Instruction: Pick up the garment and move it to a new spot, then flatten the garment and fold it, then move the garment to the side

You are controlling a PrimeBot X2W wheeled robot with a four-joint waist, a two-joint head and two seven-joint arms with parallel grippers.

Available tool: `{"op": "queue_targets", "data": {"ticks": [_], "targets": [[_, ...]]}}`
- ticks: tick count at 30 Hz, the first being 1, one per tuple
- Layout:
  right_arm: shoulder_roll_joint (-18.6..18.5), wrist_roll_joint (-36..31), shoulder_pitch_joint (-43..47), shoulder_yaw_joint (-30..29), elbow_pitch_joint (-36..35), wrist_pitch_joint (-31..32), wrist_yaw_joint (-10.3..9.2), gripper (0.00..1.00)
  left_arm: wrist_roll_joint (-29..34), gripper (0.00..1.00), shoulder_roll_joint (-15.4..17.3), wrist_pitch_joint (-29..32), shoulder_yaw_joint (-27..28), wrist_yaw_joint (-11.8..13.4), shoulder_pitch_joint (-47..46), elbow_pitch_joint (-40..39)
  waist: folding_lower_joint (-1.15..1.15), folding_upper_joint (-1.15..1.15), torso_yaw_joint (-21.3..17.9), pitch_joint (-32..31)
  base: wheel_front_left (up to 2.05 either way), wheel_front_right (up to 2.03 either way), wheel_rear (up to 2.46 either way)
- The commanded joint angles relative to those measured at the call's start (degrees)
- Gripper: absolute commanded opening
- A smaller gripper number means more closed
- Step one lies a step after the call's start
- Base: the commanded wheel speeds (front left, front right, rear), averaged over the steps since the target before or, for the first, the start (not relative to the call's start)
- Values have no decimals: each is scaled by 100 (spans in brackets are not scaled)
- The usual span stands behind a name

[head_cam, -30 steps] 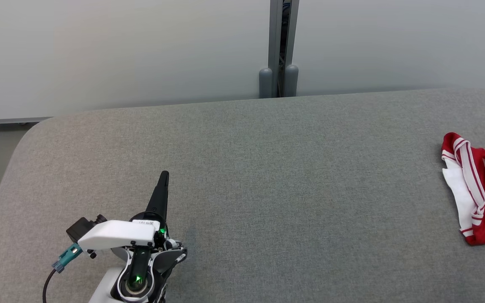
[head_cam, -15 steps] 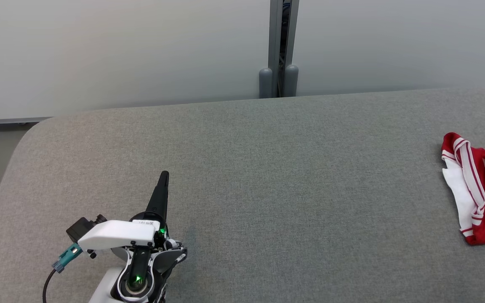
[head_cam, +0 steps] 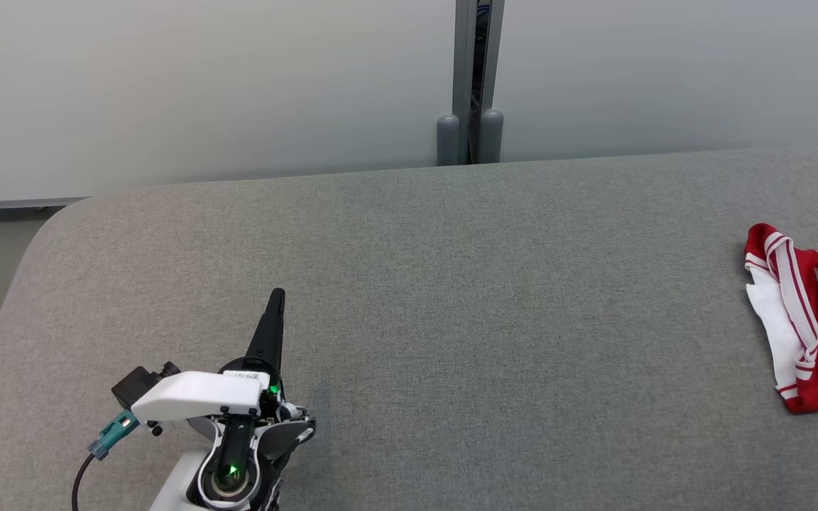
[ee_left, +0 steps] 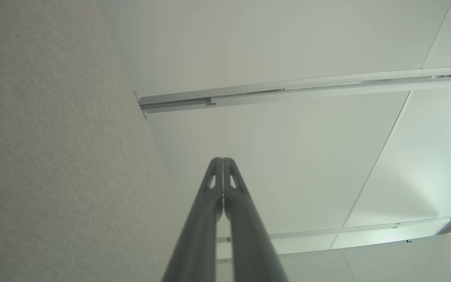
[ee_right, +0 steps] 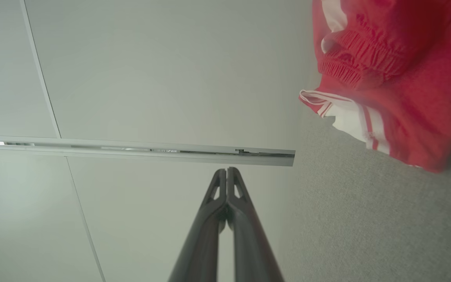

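The garment [head_cam: 817, 333] is red with white stripes and lies bunched at the far right edge of the grey table [head_cam: 451, 298], partly cut off by the frame. In the right wrist view the garment [ee_right: 390, 74] lies at the upper right, its elastic waistband showing. My left gripper [head_cam: 277, 294] hovers over the table's near left, far from the garment, fingers shut with nothing between them. In its own view the left gripper [ee_left: 222, 160] points at the wall, tips together. My right gripper [ee_right: 226, 170] is shut and empty, the garment off to its right.
A pale partition wall [head_cam: 203, 85] with a grey vertical post [head_cam: 478, 78] stands behind the table. The table's rounded left corner [head_cam: 61, 213] drops to the floor. A teal-tipped cable [head_cam: 107, 436] hangs from my left wrist.
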Motion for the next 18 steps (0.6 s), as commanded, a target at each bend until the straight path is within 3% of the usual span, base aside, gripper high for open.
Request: {"op": "queue_targets", "data": {"ticks": [1,18], "targets": [[-6,-31,-50,-34,-3,39,2,0,-22,0,25,-2,5,-23,-115,-1,0,0,0,0,0,0,0],[5,-46,-59,-50,-1,47,2,0,-22,0,25,-2,5,-23,-115,-1,0,0,0,0,0,0,0]]}}
